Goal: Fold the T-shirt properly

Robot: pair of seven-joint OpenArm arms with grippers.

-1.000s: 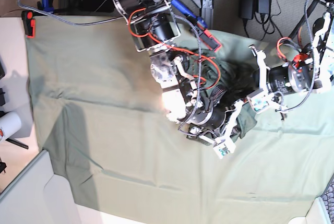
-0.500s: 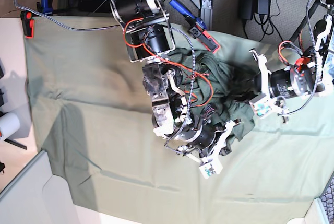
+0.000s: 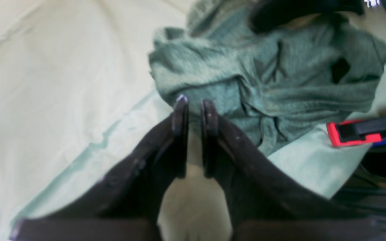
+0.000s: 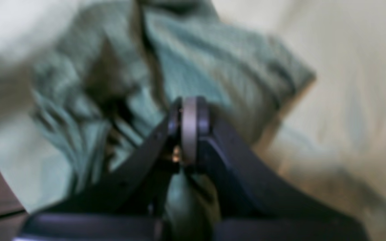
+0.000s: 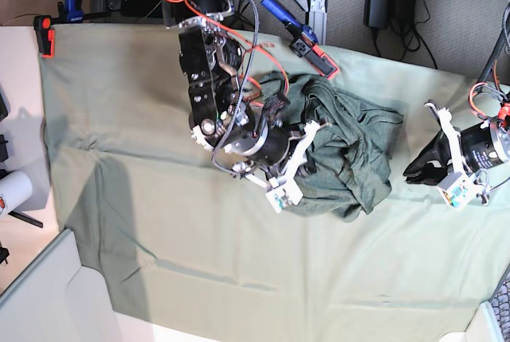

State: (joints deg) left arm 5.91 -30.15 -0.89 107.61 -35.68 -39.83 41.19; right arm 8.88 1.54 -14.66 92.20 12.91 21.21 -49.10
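T-shirt (image 5: 347, 155) lay bunched mid-table on the pale mint table cloth (image 5: 119, 119), a crumpled heap of dark heathered knit with deep folds. Right arm's wrist body and cables stood over its 9 o'clock edge, hiding part of it. Right gripper (image 4: 189, 110) was pressed together; the blurred wrist view seemed to show shirt fabric bunched under the jaws, grip unclear. Left gripper (image 3: 194, 107) sat well apart at 3 o'clock, black fingers (image 3: 179, 113) narrowly parted, nothing between them. Red-black clamp (image 5: 315, 51) lay at 12 o'clock by the cloth edge; another red clamp (image 5: 44, 35) at the far corner.
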